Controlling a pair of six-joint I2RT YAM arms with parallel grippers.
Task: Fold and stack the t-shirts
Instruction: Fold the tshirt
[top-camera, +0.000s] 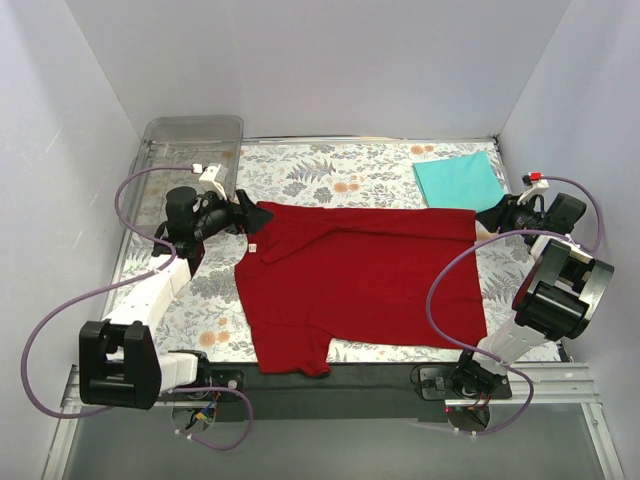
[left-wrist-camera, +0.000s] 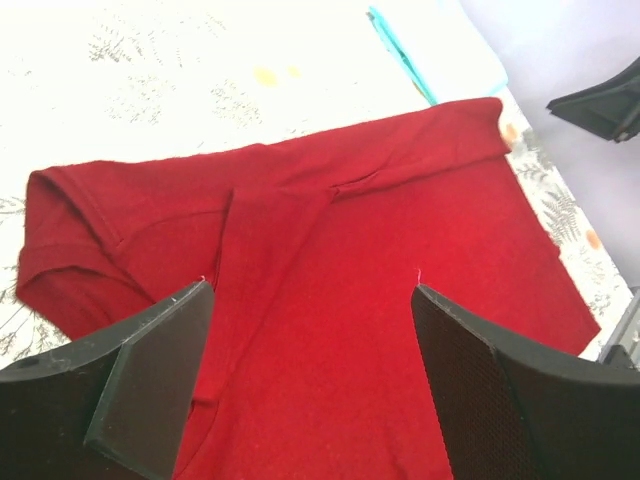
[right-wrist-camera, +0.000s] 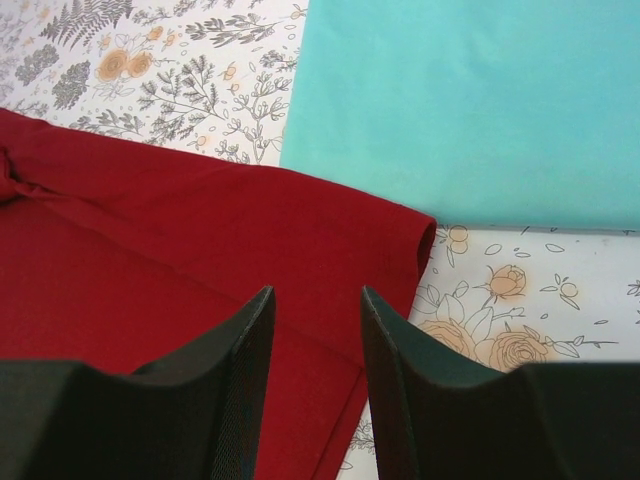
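Dark red t-shirt (top-camera: 360, 280) lies flat in the middle of the floral mat (top-camera: 330, 165), long axis left-right: collar toward the left gripper (left-wrist-camera: 310, 288), hem toward the right gripper (right-wrist-camera: 316, 292). Both sit at its far edge, probably stationed for a lengthwise fold. Left jaws are wide apart and empty; right jaws are narrowly apart, nothing seen pinched. Teal t-shirt (top-camera: 460, 180) lies folded at the far right corner, likely the stack base.

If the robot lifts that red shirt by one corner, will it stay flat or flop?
Probably flop: the red shirt is soft cloth, already creased and folded over. Likely light too, lying thin on the flowered mat.
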